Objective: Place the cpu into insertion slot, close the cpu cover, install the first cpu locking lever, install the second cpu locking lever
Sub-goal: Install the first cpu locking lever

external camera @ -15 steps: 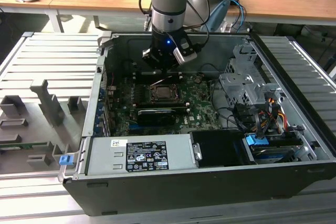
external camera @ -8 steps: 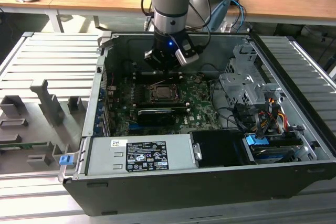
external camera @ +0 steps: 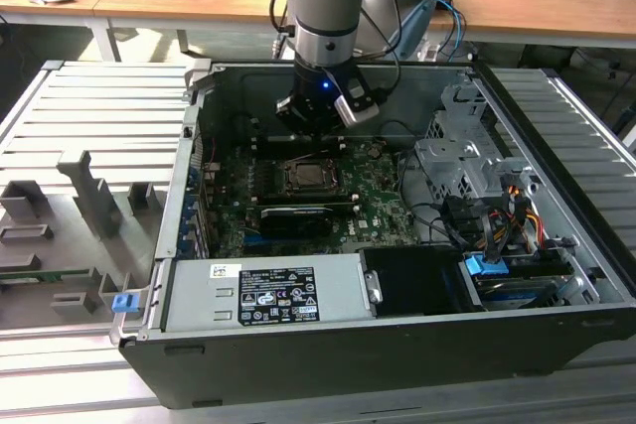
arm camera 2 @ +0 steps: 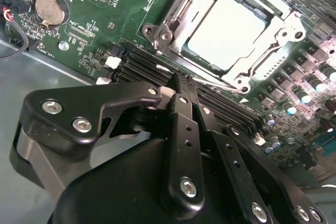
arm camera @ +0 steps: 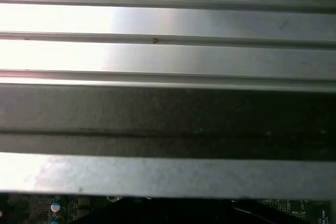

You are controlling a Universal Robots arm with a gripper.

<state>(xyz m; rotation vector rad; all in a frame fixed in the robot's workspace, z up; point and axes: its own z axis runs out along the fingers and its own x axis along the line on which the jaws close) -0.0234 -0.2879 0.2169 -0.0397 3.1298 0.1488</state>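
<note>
while the fingers (arm camera 2: 181, 85) hover shut, the cpu (arm camera 2: 227, 31) sits under the cpu cover (arm camera 2: 273, 35).

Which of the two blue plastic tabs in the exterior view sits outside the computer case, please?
The blue tab by the case's outer corner, at that view's left; the other blue tab sits inside.
</note>
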